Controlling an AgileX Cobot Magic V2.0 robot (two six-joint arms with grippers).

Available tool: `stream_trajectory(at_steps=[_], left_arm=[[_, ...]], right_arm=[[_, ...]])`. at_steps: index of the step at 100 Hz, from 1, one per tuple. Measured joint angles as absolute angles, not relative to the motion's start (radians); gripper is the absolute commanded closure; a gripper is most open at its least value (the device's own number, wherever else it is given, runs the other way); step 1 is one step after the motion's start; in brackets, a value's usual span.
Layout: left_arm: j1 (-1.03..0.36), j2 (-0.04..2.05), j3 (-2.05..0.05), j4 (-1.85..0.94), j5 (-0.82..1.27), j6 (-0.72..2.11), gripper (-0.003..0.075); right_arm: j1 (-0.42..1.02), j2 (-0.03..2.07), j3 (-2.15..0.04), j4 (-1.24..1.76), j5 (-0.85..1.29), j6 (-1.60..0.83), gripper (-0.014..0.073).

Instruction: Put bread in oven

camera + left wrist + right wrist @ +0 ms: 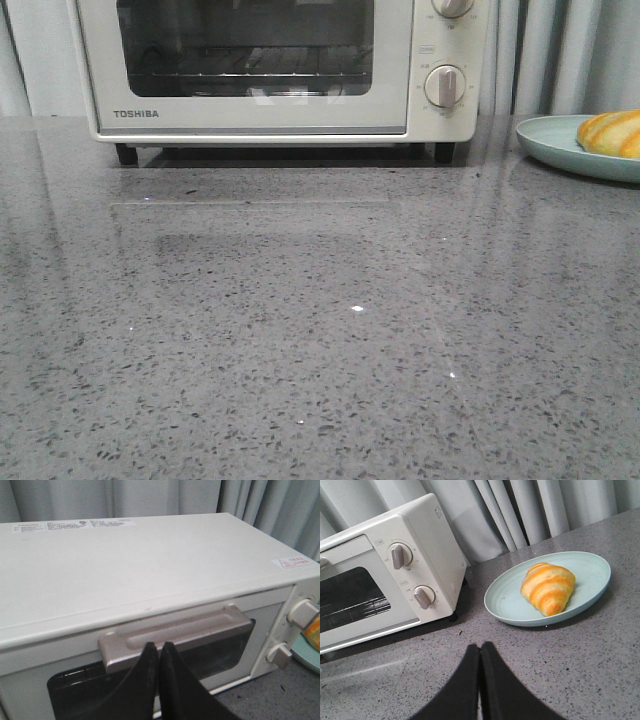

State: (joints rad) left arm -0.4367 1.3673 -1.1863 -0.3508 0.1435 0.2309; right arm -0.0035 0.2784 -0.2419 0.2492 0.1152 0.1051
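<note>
The cream-white TOSHIBA oven (270,110) stands at the back of the counter with its glass door shut. It also shows in the left wrist view (125,575) and the right wrist view (395,575). The bread (549,588), golden-orange with cream stripes, lies on a pale green plate (590,575) to the right of the oven; its edge shows in the front view (612,133). My left gripper (159,646) is shut and empty, its tips just in front of the oven's door handle (175,635). My right gripper (480,647) is shut and empty above the counter, short of the plate.
The grey speckled counter (320,330) spreads in front of the oven. Grey curtains (520,510) hang behind. Two round knobs (400,556) sit on the oven's right side. The plate's rim (560,150) is at the far right of the front view.
</note>
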Motion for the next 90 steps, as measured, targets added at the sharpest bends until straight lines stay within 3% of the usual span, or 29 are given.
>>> stream_trajectory(at_steps=[45, 90], left_arm=[[-0.438, 1.580, -1.322, -0.350, 0.112, 0.231, 0.0741], [-0.442, 1.600, -1.338, -0.316, 0.143, 0.231, 0.0741]], right_arm=[[-0.004, 0.278, -0.242, 0.249, 0.115, 0.105, 0.0650], [-0.004, 0.278, -0.242, 0.249, 0.115, 0.105, 0.0650]])
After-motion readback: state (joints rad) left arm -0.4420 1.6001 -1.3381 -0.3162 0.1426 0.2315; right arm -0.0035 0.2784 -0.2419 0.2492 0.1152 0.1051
